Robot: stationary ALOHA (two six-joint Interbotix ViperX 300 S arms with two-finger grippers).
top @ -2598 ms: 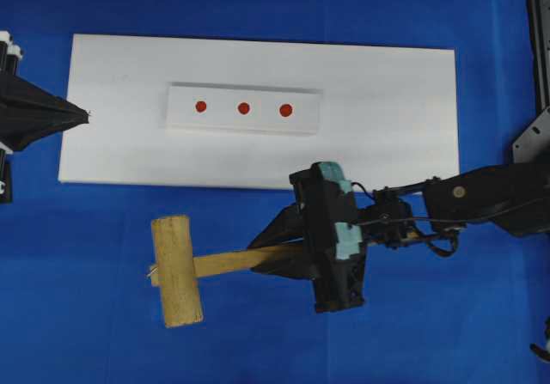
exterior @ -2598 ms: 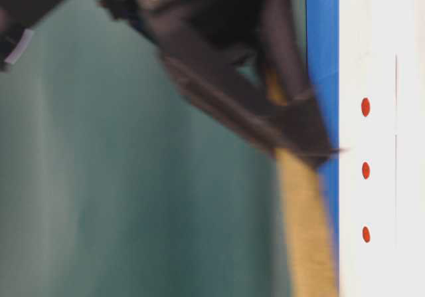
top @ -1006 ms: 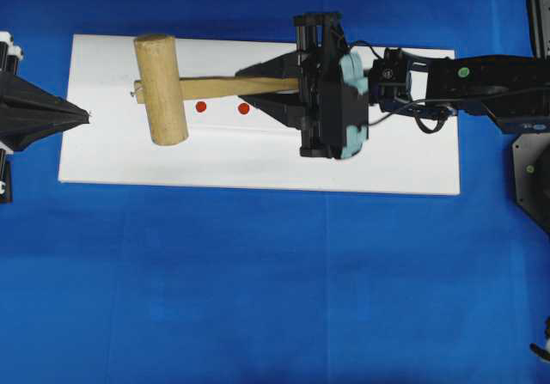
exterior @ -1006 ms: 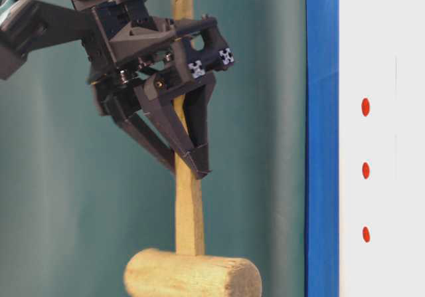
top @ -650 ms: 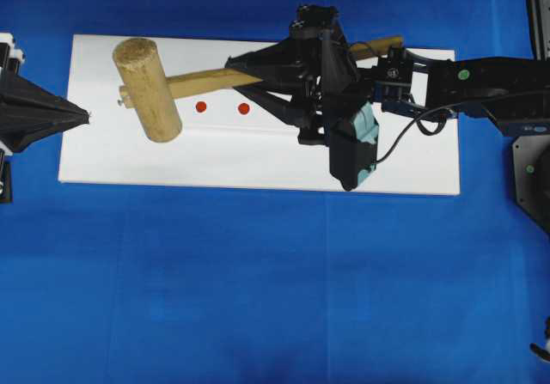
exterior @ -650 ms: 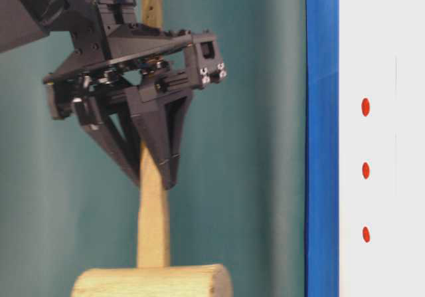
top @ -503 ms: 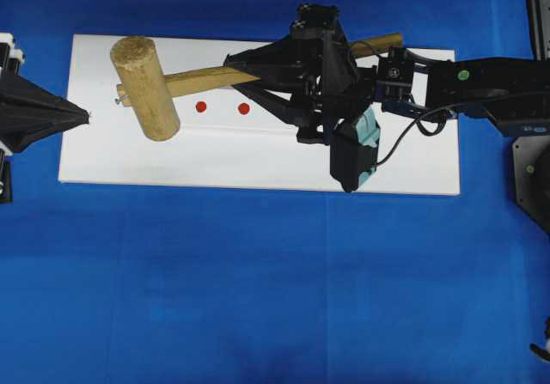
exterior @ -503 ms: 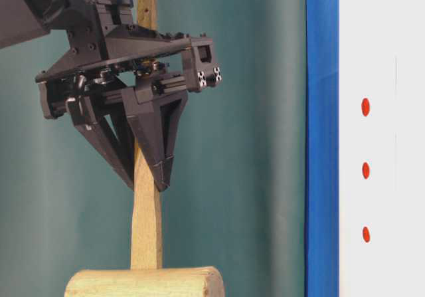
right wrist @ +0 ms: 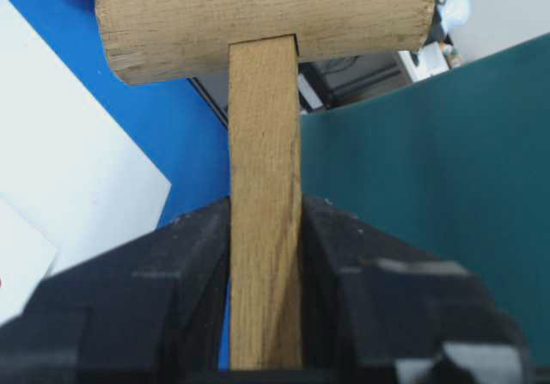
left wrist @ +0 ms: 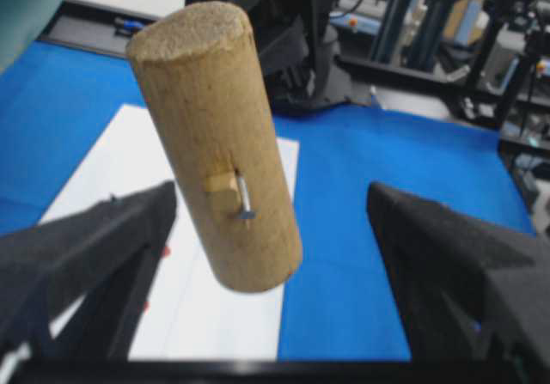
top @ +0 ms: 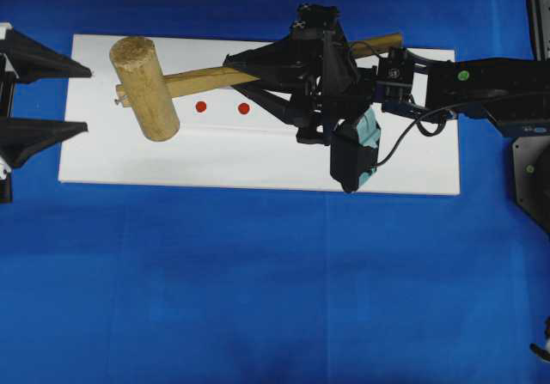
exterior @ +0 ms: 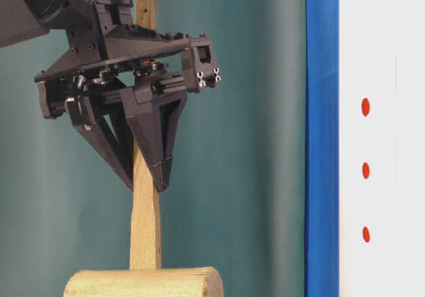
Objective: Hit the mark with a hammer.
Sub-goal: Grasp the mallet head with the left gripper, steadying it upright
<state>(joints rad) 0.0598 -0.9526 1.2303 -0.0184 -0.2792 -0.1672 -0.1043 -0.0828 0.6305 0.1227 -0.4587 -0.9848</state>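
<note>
My right gripper (top: pixel 245 76) is shut on the handle of the light wooden hammer (top: pixel 143 88) and holds it in the air. In the right wrist view both fingers press the squared handle (right wrist: pixel 265 186). Seen from above, the thick head hovers over the left part of the white board (top: pixel 129 161), left of two smaller red dots (top: pixel 200 106) on the white strip (top: pixel 215 123). The mark is hidden under the right gripper there, and shows as the top dot (exterior: pixel 365 106) in the table-level view. My left gripper (top: pixel 86 99) stands open at the board's left edge, its fingers empty, facing the head (left wrist: pixel 215 143).
Blue cloth (top: pixel 258 281) covers the table around the board. A dark green backdrop (exterior: pixel 252 177) stands behind the raised hammer. Black frame parts (top: pixel 537 49) stand at the right edge. Stands and equipment sit beyond the table's far side (left wrist: pixel 430 32).
The left gripper has gone from shut to open. The right gripper carried the hammer from the blue cloth to above the board and rolled its wrist; over the last half second it has stayed still.
</note>
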